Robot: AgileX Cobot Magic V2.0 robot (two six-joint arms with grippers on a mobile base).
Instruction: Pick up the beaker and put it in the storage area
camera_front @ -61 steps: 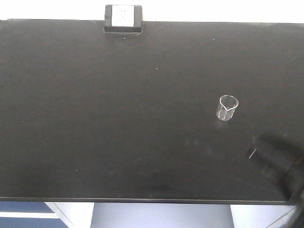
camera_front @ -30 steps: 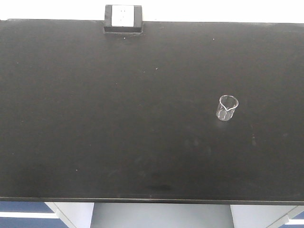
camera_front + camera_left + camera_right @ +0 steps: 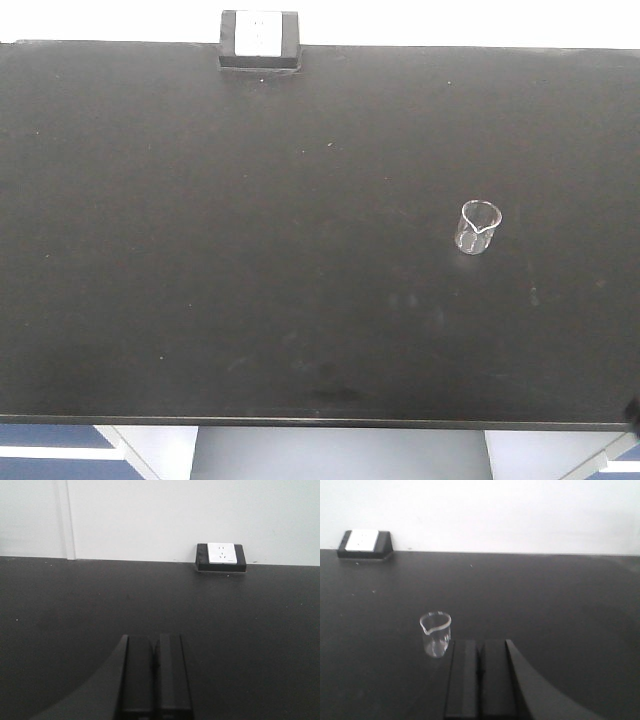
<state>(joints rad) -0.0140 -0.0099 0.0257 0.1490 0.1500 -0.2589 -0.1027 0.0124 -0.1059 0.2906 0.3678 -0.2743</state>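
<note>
A small clear glass beaker stands upright on the right half of the storage area, a wide matte-black benchtop. Its pour spout faces the front. In the right wrist view the beaker sits just left of and slightly beyond my right gripper, apart from it. That gripper is shut with nothing between its fingers. My left gripper is also shut and empty, well above bare benchtop. Neither gripper shows in the front view, apart from a dark sliver at the bottom right corner.
A small black box with a white face sits at the benchtop's far edge against a white wall; it also appears as the box and the box. The bench's front edge runs along the bottom of the front view.
Two seconds ago my right gripper showed at the front view's lower right, below the beaker. It has pulled back out of that view. The beaker has not moved.
</note>
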